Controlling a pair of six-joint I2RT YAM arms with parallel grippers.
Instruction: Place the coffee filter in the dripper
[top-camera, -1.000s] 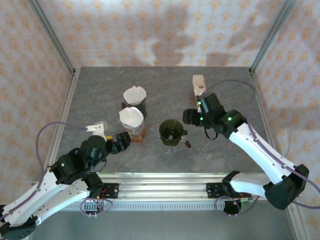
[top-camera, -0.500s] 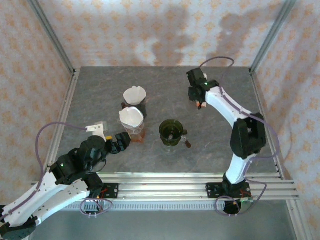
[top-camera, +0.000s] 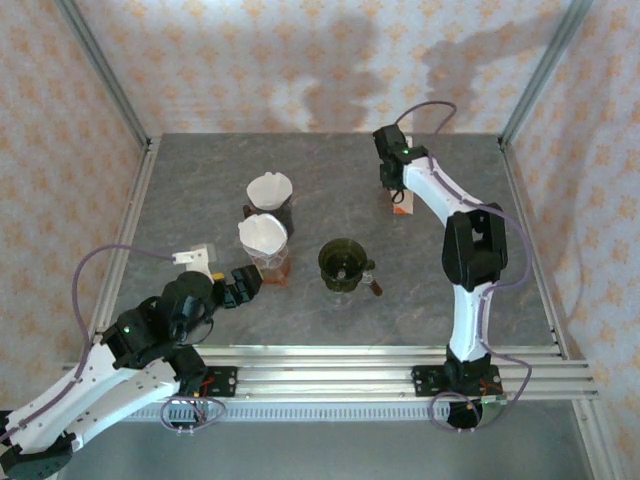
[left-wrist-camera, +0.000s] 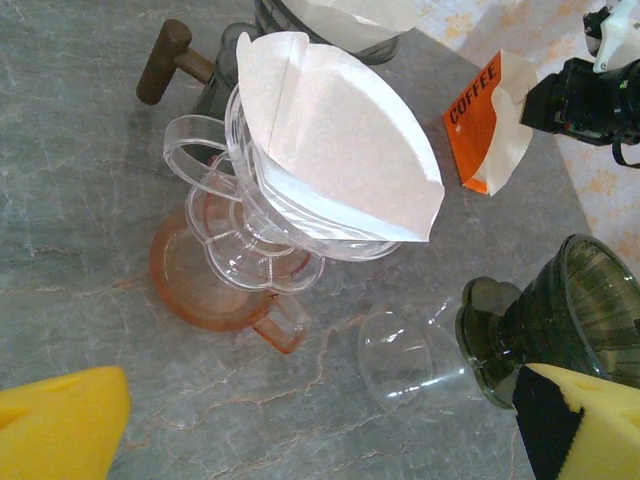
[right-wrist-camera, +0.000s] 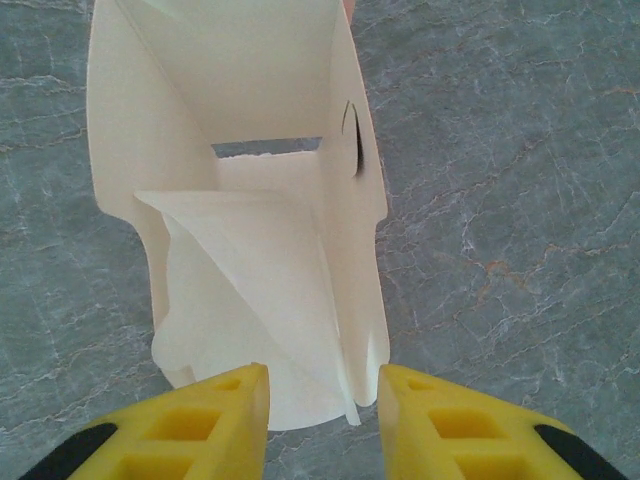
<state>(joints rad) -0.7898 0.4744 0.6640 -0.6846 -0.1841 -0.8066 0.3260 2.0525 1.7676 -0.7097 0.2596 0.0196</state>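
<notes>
The grey marbled table (top-camera: 200, 170) stands inside patterned walls. My right gripper (right-wrist-camera: 323, 400) hangs with its yellow fingers part open and nothing pinched, over the open end of the white filter pack (right-wrist-camera: 220, 80) near the table's far right corner. The coffee filter (right-wrist-camera: 250, 290) lies folded inside that pack, its lower edge between the fingers; I can't tell if they touch it. The dark green dripper (top-camera: 342, 263) sits mid-table, well apart. My left gripper (top-camera: 243, 281), spread, hovers near the front-left edge beside a clear dripper (left-wrist-camera: 300, 220) holding a filter.
</notes>
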